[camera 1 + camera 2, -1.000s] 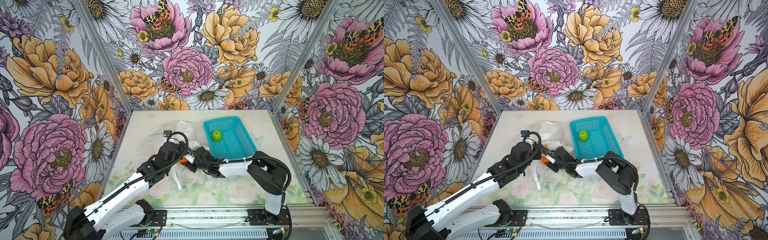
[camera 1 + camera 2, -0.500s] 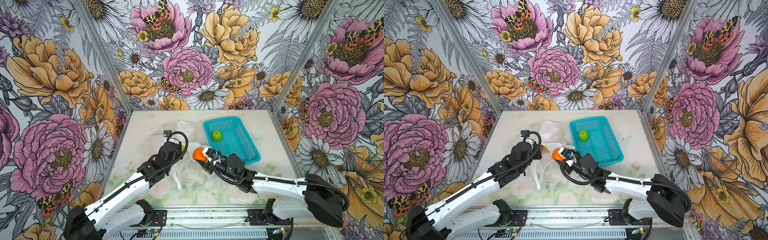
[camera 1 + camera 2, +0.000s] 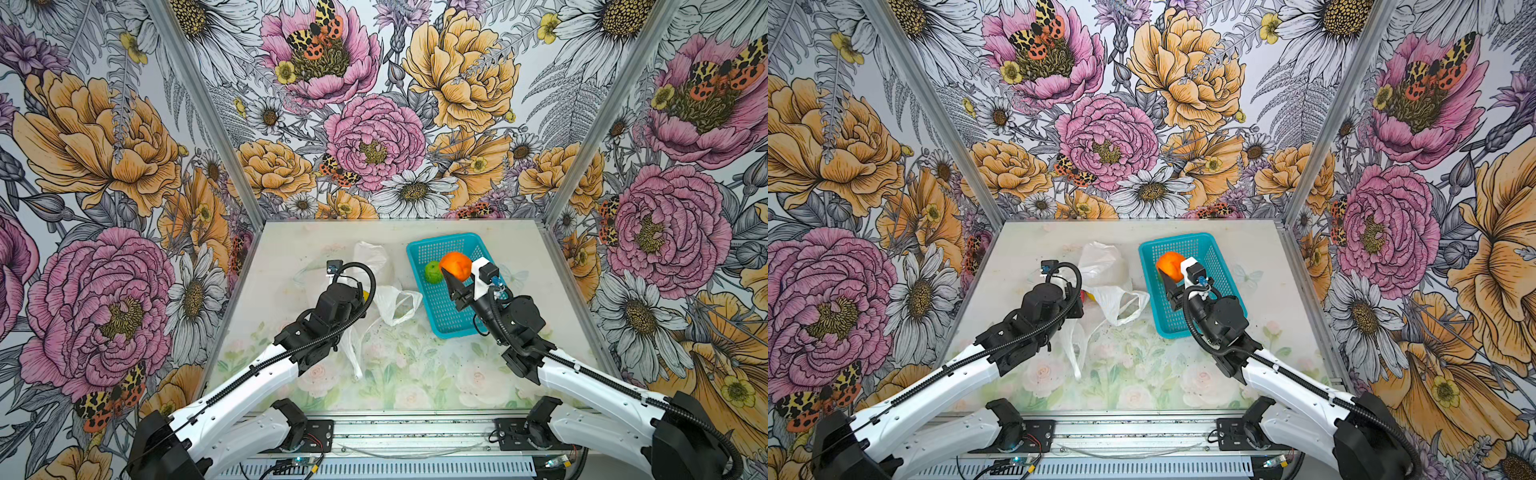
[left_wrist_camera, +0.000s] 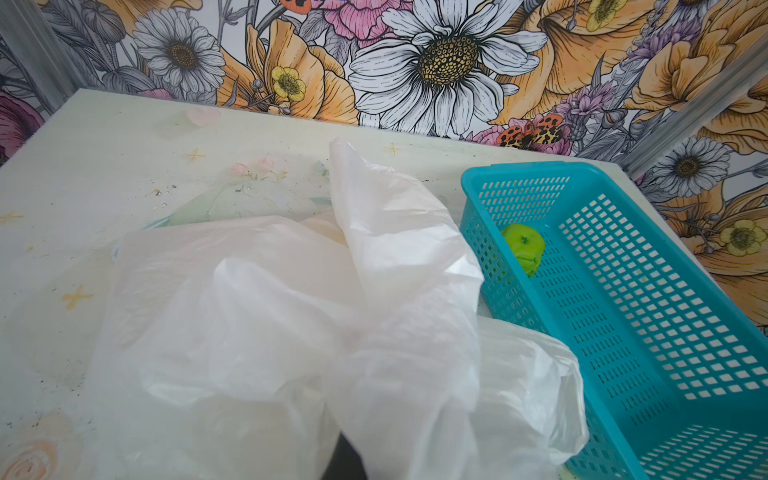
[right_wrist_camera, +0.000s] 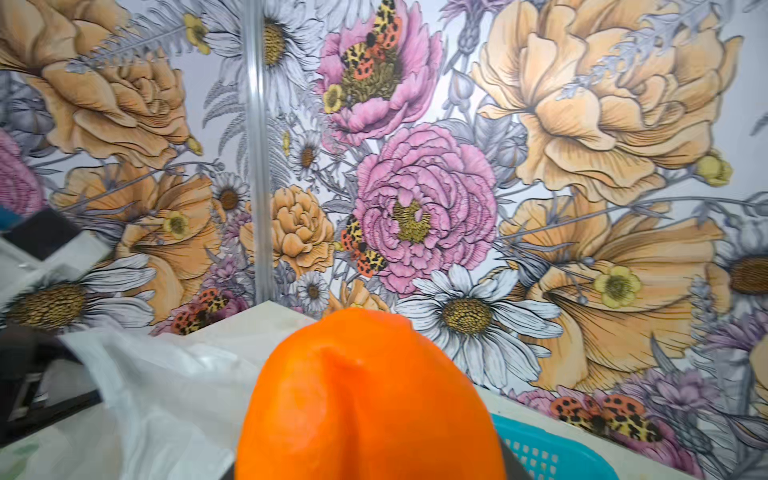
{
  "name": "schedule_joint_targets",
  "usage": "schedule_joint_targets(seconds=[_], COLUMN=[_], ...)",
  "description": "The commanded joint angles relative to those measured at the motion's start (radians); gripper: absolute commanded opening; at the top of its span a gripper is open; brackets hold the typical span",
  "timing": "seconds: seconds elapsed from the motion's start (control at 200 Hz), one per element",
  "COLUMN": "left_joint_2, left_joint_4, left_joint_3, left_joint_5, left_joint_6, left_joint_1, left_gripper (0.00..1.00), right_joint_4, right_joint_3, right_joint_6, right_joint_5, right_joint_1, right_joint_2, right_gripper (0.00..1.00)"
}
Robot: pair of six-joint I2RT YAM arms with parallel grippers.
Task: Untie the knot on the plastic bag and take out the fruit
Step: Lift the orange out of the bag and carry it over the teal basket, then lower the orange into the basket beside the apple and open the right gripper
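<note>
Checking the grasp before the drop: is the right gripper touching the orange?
Touching. In a top view the right gripper holds the orange, a dark finger flat against its side.

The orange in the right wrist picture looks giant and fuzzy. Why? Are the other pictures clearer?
Right wrist view: the orange sits right by the lens, so it looks huge with soft edges; the wallpaper behind is clearer. Left wrist view: the near plastic bag is pale and soft, the basket and green apple sharper. Both top views: even light, no hard shadows, everything fairly sharp.
</note>
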Motion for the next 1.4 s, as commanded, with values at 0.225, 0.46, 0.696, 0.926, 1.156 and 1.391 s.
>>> schedule_joint_targets(seconds=[0.225,0.46,0.696,0.926,1.156,1.391], left_joint_2=[0.000,-0.013,-0.036,-0.027,-0.015,-0.030], left_joint_4=[0.029,0.023,0.023,0.023,0.022,0.020], left_joint_3=[0.006,0.011,0.004,0.005,0.010,0.007], left_joint_5=[0.017,0.026,0.014,0.006,0.014,0.011], left_joint_6=[0.022,0.020,0.023,0.025,0.025,0.026], left_joint_1=[0.002,-0.011,-0.015,-0.015,-0.015,-0.015], left_gripper=[0.00,0.00,0.00,0.00,0.00,0.00], right_joint_4=[-0.392,-0.545,-0.717,-0.729,-0.729,-0.729], right_joint_3=[0.270,0.496,0.691,0.696,0.681,0.659], right_joint_6=[0.143,0.124,0.129,0.138,0.147,0.164], right_joint_5=[0.054,0.061,0.029,0.022,0.011,-0.004], right_joint_1=[-0.222,-0.244,-0.260,-0.267,-0.271,-0.281], right_joint_2=[0.335,0.630,0.810,0.812,0.798,0.767], right_gripper=[0.16,0.17,0.25,0.50,0.70,0.73])
